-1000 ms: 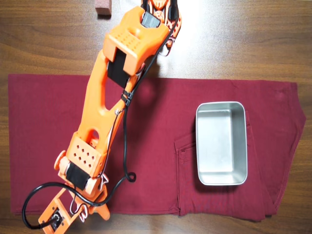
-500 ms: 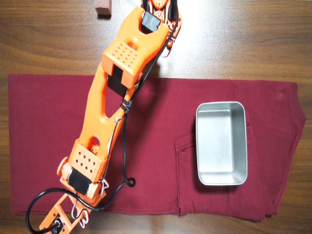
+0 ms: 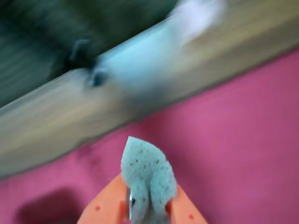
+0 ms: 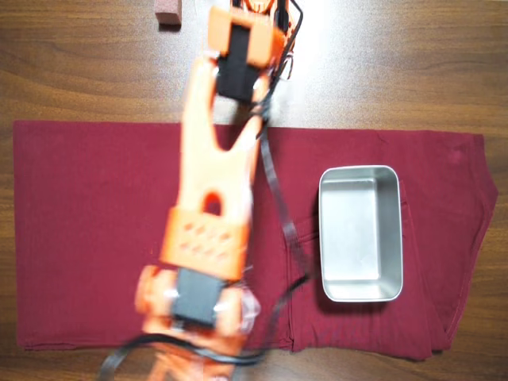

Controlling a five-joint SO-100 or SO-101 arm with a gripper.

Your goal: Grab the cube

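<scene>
Gripper: in the wrist view the orange two-finger gripper [image 3: 148, 205] is entering from the 6 o'clock edge, its jaws pinching the small pale, pitted, stone-like cube [image 3: 147, 175]; the lower parts of both fingers are cut off by the frame.
Cube: it is sitting between the orange fingers [image 3: 187, 212], its upper part projecting toward 12 o'clock above the pink-red cloth [image 3: 233, 140]; its lower end is hidden between the jaws.
Arm: in the overhead view the orange jointed arm [image 4: 210, 182] is lying from 12 o'clock down to 6 o'clock, blurred at its lower end, and covering gripper and cube alike.
Cable: a black cable [image 4: 278, 198] is trailing beside the arm, toward 4 o'clock of its middle.
Tray: a rectangular metal tray [image 4: 325, 238] is resting on the dark red cloth [image 4: 87, 222] at 3 o'clock of the arm, apart from it.
Block: a reddish-brown block [image 4: 167, 13] is lying on the wooden table [image 4: 413, 71] at 11 o'clock, cut off by the top edge.
Background, wrist view: a wooden strip [image 3: 42, 126] is crossing diagonally; a pale blue-white smear [image 3: 145, 60] and the dark zone at 10 o'clock are too blurred to identify.
</scene>
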